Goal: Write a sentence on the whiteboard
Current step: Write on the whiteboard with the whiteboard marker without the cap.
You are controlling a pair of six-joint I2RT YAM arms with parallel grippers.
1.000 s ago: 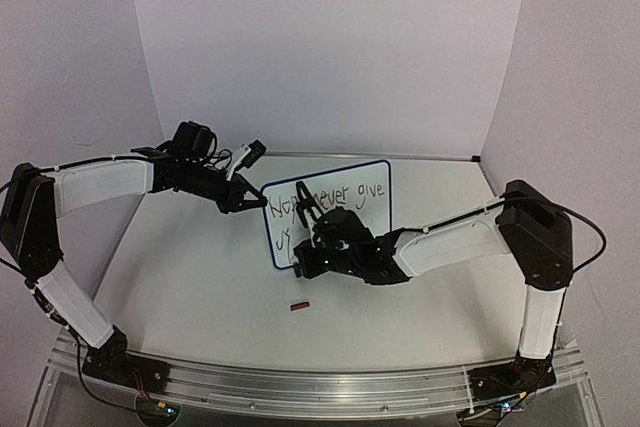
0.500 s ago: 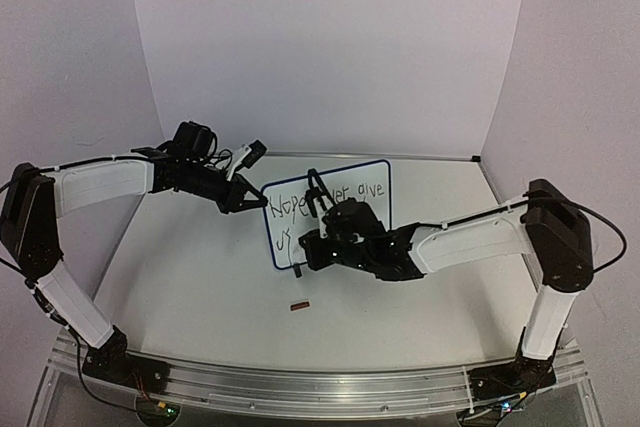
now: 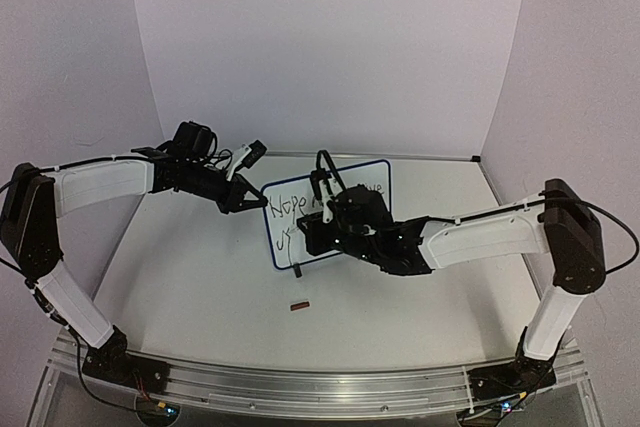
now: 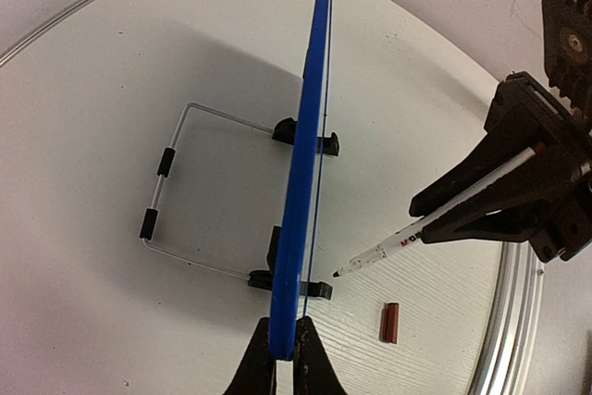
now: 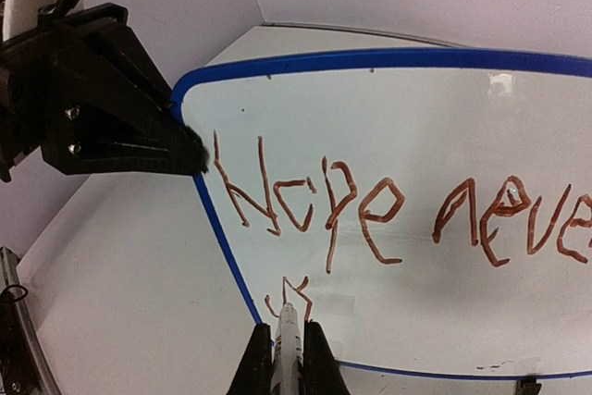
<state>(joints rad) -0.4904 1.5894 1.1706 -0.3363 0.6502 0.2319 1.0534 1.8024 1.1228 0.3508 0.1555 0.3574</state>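
Note:
The whiteboard point(image 3: 280, 225), white with a blue frame, stands upright mid-table. My left gripper point(image 3: 258, 203) is shut on its left frame edge point(image 4: 310, 136), fingertips pinching the blue rim point(image 4: 285, 358). My right gripper point(image 3: 312, 237) is shut on a marker point(image 5: 287, 339) in front of the board's face point(image 5: 416, 302). The sentence point(image 5: 370, 210) is in red-brown letters, "Nope neve" on the top line. A few strokes sit below, at the marker tip. In the left wrist view the marker point(image 4: 435, 224) points at the board with a small gap.
A red-brown marker cap point(image 3: 299, 305) lies on the table in front of the board. A wire stand point(image 4: 166, 201) props the board from behind. Side and back walls enclose the table. A metal rail runs along the near edge.
My right arm has shifted up and to the right across the board with the marker, now covering "never". The left arm and the board have stayed put.

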